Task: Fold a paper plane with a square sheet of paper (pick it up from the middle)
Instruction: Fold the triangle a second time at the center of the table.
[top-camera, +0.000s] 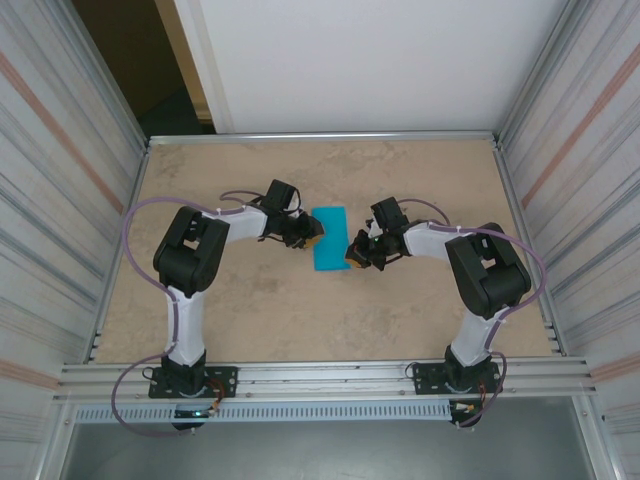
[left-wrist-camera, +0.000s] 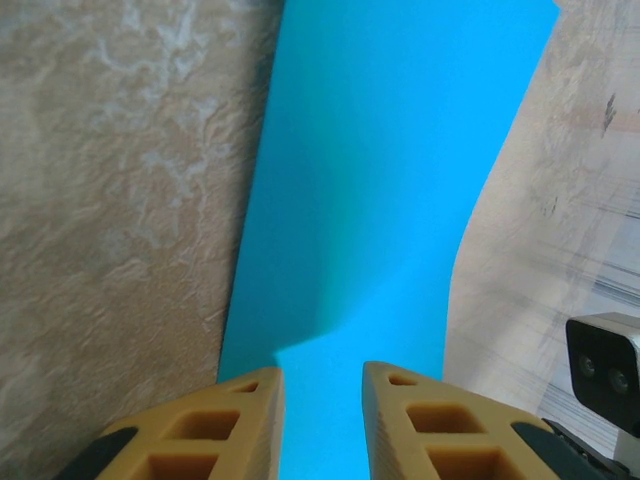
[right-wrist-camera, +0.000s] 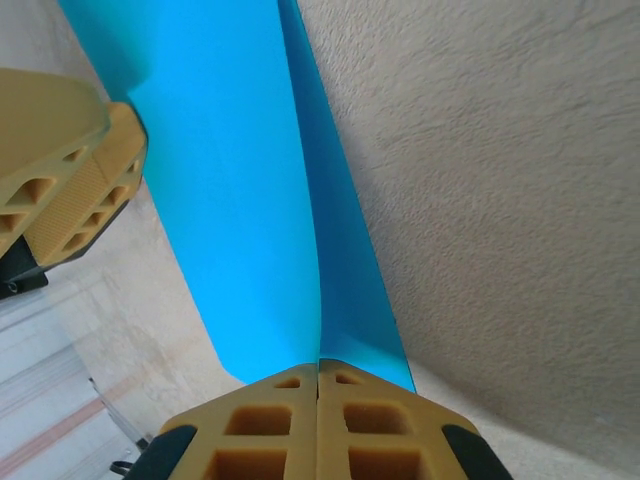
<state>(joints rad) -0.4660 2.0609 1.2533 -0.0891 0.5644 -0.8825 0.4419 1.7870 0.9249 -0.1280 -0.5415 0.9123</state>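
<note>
The square sheet of paper (top-camera: 328, 238) is bright cyan and lies mid-table, folded into a narrow upright rectangle rather than a paper plane. My right gripper (top-camera: 352, 257) is at its near right corner. In the right wrist view the right gripper (right-wrist-camera: 318, 368) is shut on the sheet (right-wrist-camera: 240, 200), whose two layers and crease run straight into the closed tips. My left gripper (top-camera: 308, 238) is at the sheet's left edge. Seen from the left wrist, the left gripper (left-wrist-camera: 322, 375) is open, its fingers straddling the blue paper (left-wrist-camera: 390, 180) beneath. The left fingers (right-wrist-camera: 75, 180) touch the sheet's left edge.
The tan table top (top-camera: 250, 310) is ringed by ribbed metal walls (top-camera: 60, 200), with an aluminium rail (top-camera: 320, 378) along the near edge. The right wrist's white camera (left-wrist-camera: 605, 365) is close beside the sheet in the left wrist view.
</note>
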